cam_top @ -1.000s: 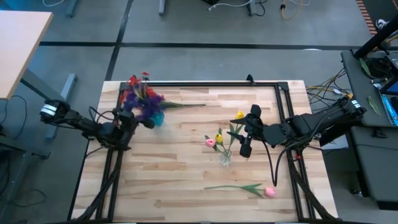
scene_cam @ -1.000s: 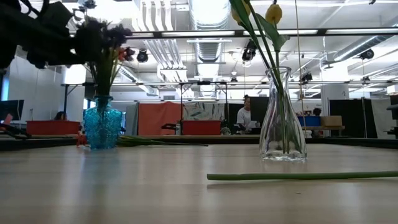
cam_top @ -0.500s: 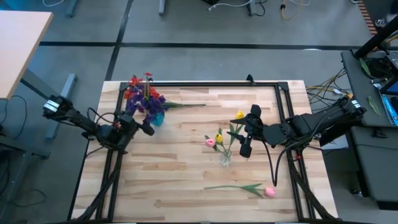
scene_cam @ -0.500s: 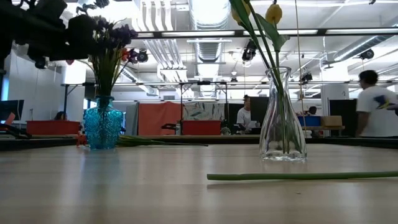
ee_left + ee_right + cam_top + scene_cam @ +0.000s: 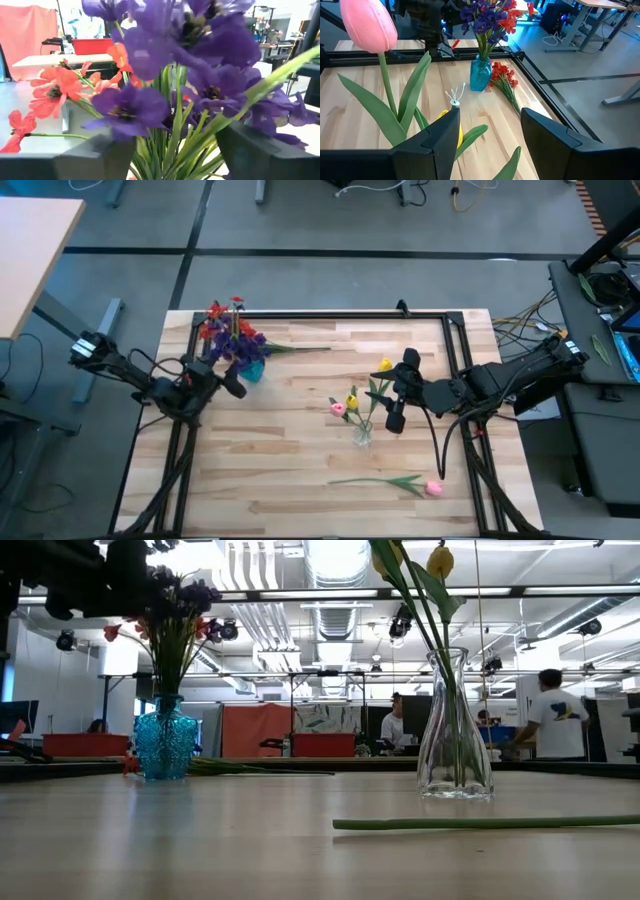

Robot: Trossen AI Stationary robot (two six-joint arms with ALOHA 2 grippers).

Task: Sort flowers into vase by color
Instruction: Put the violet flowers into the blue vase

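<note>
Purple and red flowers point(image 5: 232, 332) stand in a blue glass vase point(image 5: 251, 369) near the table's far left corner. A red flower stem point(image 5: 296, 349) lies on the wood just beside it. Yellow and pink tulips point(image 5: 350, 402) stand in a clear glass vase point(image 5: 455, 730) right of centre; another pink tulip point(image 5: 432, 488) lies near the front edge. The left gripper point(image 5: 233, 387) hovers by the blue vase, fingers apart around the stems, gripping nothing. The right gripper point(image 5: 396, 418) waits beside the clear vase, jaws parted and empty.

Left claw point(image 5: 232, 387) beside blue vase point(image 5: 250, 369) (open).
</note>
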